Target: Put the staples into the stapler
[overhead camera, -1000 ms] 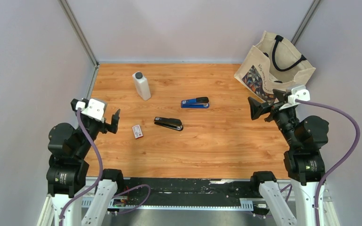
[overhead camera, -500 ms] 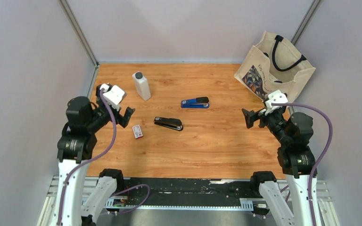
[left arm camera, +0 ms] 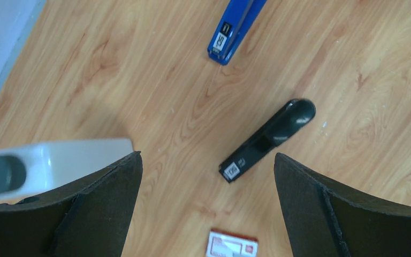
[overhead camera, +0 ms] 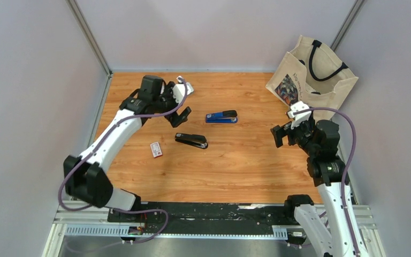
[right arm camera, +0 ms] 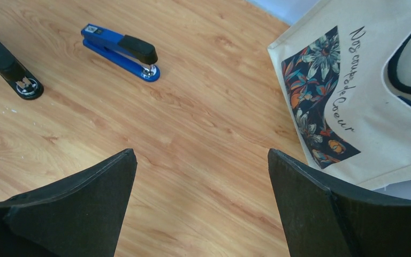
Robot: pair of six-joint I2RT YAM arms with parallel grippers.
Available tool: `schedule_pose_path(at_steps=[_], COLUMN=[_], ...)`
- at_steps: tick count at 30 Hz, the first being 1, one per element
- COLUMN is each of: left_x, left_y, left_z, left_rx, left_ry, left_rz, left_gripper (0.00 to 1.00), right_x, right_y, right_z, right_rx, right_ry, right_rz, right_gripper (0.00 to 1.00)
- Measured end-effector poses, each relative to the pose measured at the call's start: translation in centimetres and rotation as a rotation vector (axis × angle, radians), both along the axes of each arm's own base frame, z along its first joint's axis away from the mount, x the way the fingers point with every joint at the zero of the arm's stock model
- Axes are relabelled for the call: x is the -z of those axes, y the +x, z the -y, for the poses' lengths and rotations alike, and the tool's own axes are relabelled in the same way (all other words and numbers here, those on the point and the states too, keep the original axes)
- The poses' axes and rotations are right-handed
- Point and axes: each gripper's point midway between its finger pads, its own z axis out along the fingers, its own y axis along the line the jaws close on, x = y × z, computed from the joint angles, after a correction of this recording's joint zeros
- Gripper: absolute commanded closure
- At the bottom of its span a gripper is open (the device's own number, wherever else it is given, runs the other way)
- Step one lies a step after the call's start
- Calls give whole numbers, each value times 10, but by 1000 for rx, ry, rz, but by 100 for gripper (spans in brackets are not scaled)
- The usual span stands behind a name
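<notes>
You are looking at the staples box [overhead camera: 155, 149], which is lying flat on the wooden counter [overhead camera: 235, 171] left of centre in the overhead view, touching nothing. Your left pincer [overhead camera: 179, 115] is hovering up and to the right of it, jaws spread wide and gripping nothing. Its wrist camera is showing a white bottle [left arm camera: 69, 158] at lower left. The black stapler [overhead camera: 191, 140] is lying just right of the box, and the blue stapler [overhead camera: 221, 116] is sitting above it near centre. Your right pincer [overhead camera: 277, 136] is hanging wide open and empty right of centre. A printed tote bag [overhead camera: 313, 75] is standing at upper right.
</notes>
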Motion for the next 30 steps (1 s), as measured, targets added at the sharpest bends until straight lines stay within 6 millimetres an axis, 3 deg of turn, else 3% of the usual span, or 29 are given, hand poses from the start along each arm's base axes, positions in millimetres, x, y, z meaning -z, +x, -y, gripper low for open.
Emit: schedule_pose_path(at_steps=[6, 11, 20, 23, 30], left_x=[30, 41, 54, 66, 119], left_y=[36, 55, 62, 69, 79], left_z=[42, 82, 151, 165, 185], left_rx=[125, 226, 421, 446, 480], left_ry=[17, 27, 76, 98, 155], left_rz=[-66, -70, -55, -57, -123], left_gripper=[0, 0, 0, 1, 3], right_x=[24, 36, 49, 51, 63], right_y=[11, 14, 18, 18, 17], right_z=[0, -1, -8, -11, -18], right_rx=[-9, -22, -65, -82, -111], right_ry=[-30, -50, -88, -101, -133], right_rz=[-78, -108, -147, -147, -173], right_gripper=[0, 0, 0, 0, 0])
